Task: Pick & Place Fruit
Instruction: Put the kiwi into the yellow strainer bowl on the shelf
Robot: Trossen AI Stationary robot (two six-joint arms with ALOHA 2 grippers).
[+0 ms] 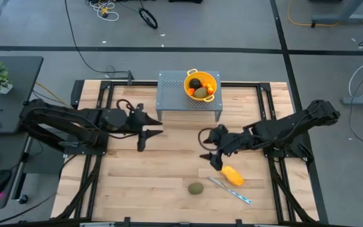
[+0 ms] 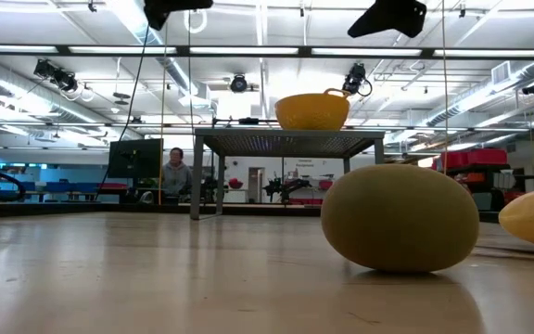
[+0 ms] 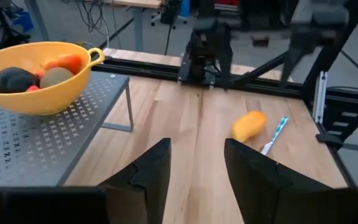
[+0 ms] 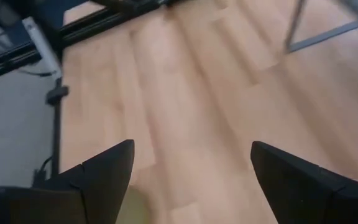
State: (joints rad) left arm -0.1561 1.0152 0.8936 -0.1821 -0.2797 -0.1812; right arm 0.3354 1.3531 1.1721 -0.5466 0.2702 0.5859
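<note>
A yellow-orange oblong fruit (image 1: 232,175) and an olive-green oval fruit (image 1: 196,188) lie on the wooden table near its front edge. The oval looms large in the low view (image 2: 400,218). A dark ball, a green oval and orange pieces sit in the yellow colander (image 1: 200,85), which stands on a grey perforated stand (image 1: 175,94). My left gripper (image 1: 149,135) hovers open over the table in front of the stand, nothing between its fingers (image 3: 196,168). My right gripper (image 1: 203,146) hangs wide open above bare wood (image 4: 191,168), on the far side of the oblong fruit.
A slim silver-and-blue knife (image 1: 230,190) lies beside the oblong fruit, toward the front edge. The stand's legs (image 3: 129,106) rise from the table's far middle. Black frame rails (image 1: 270,126) border the table. Bare wood lies between the two grippers.
</note>
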